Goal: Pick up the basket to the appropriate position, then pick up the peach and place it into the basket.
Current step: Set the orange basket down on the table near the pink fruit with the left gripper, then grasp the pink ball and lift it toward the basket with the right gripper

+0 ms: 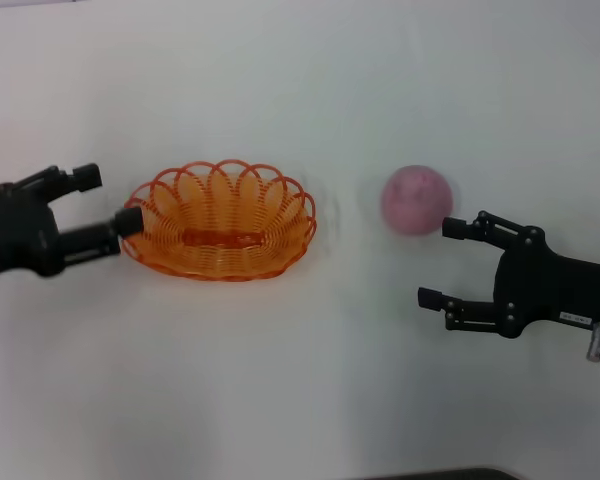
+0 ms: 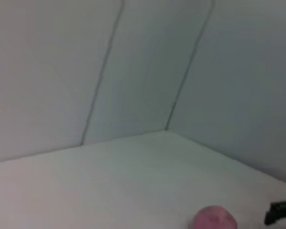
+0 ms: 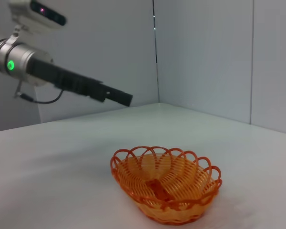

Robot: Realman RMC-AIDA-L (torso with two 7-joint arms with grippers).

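Observation:
The orange wire basket [image 1: 220, 220] stands on the white table, left of centre. It also shows in the right wrist view [image 3: 166, 183], empty. My left gripper [image 1: 108, 200] is open at the basket's left end, with its lower finger at the rim. In the right wrist view the left arm [image 3: 62, 78] hangs above the table beyond the basket. The pink-purple peach [image 1: 417, 199] lies on the table to the right of the basket. It also shows in the left wrist view [image 2: 214, 220]. My right gripper [image 1: 438, 263] is open and empty, just right of and nearer than the peach.
White walls with seams rise behind the table [image 3: 155, 52]. The white tabletop [image 1: 300, 380] stretches around the basket and the peach. A dark edge shows at the table's near side [image 1: 450, 474].

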